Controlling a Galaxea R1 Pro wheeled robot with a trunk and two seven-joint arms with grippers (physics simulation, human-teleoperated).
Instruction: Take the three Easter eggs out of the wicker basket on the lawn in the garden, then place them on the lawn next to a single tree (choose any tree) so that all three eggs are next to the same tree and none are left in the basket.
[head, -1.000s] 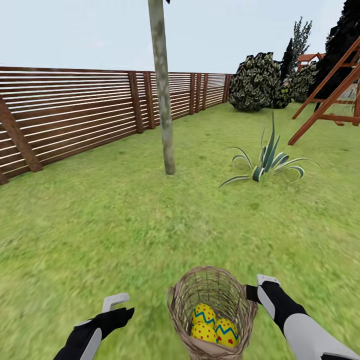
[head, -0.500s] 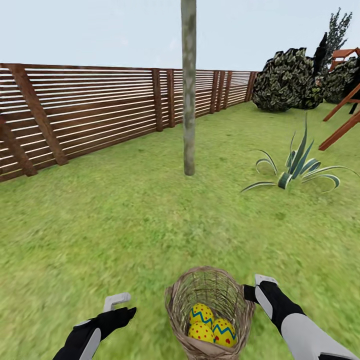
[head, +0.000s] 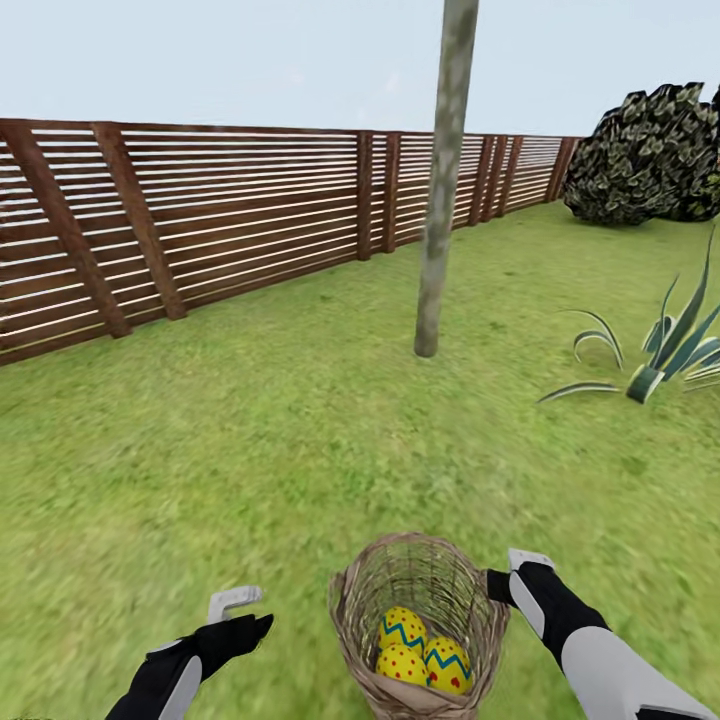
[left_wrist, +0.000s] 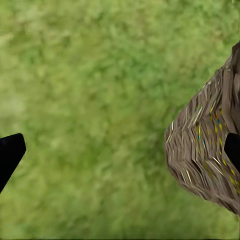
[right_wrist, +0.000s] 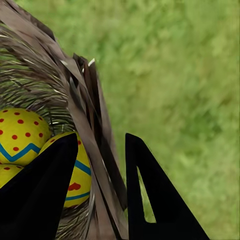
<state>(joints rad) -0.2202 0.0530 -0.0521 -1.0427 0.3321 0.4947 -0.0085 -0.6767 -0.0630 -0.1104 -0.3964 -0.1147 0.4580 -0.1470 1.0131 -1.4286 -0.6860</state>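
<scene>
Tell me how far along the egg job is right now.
No egg is out yet: all three Easter eggs sit in the wicker basket. The right gripper is clamped on the basket's rim, one finger inside and one outside; the left gripper is open. The tree stands ahead across the lawn.

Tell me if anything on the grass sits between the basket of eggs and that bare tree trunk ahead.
Nothing visible does. Open lawn runs from the wicker basket, held at its rim by the right gripper, to the tree. The striped plant stands off to the right, and the fence lies to the left.
</scene>
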